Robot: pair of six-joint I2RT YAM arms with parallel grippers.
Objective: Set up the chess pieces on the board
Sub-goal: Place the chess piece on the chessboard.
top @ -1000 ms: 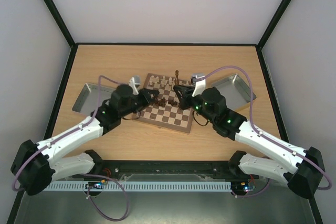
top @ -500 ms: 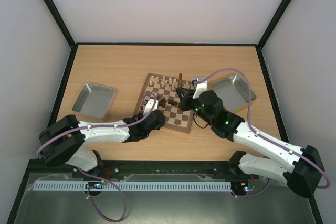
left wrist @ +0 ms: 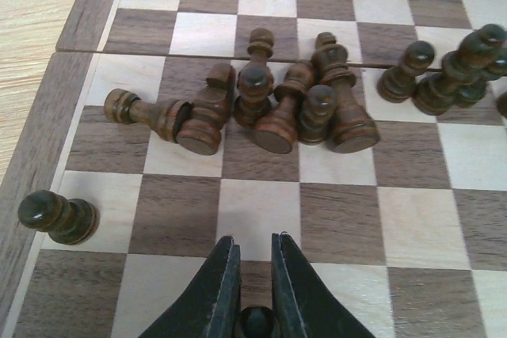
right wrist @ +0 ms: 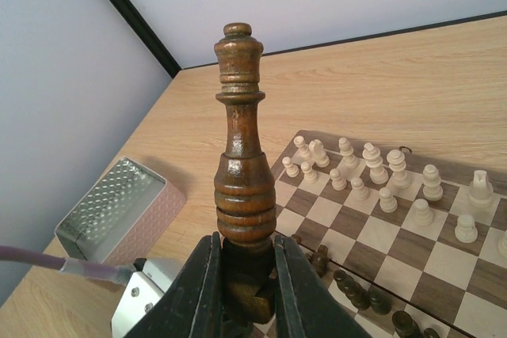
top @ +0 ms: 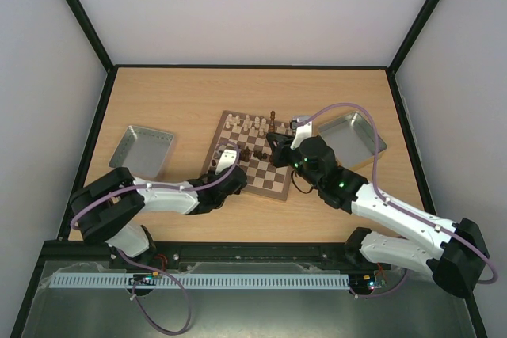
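Chess pieces (left wrist: 273, 128) of glossy, turned dark wood lie toppled in a heap straight ahead of the left claw (left wrist: 253, 247). Its black fingers are clenched on a round-headed dark pawn (left wrist: 256, 322). A second pawn (left wrist: 55, 215) stands upright ahead and to the claw's left, on the smooth checkered board (left wrist: 261, 211).

The right claw (right wrist: 244, 275) grasps a tall dark piece (right wrist: 240, 156) by its foot. The ringed stem rises upright above the fingers. Cream pieces (right wrist: 380, 180) stand in rows ahead and to the right, and a dimpled metal tray (right wrist: 111, 215) sits to its left.

A second ago the left claw reached further over the board; now it sits at the near edge. The right claw has barely shifted.

Only the left wrist view shows the pinched pawn. Overhead it is too small to make out.
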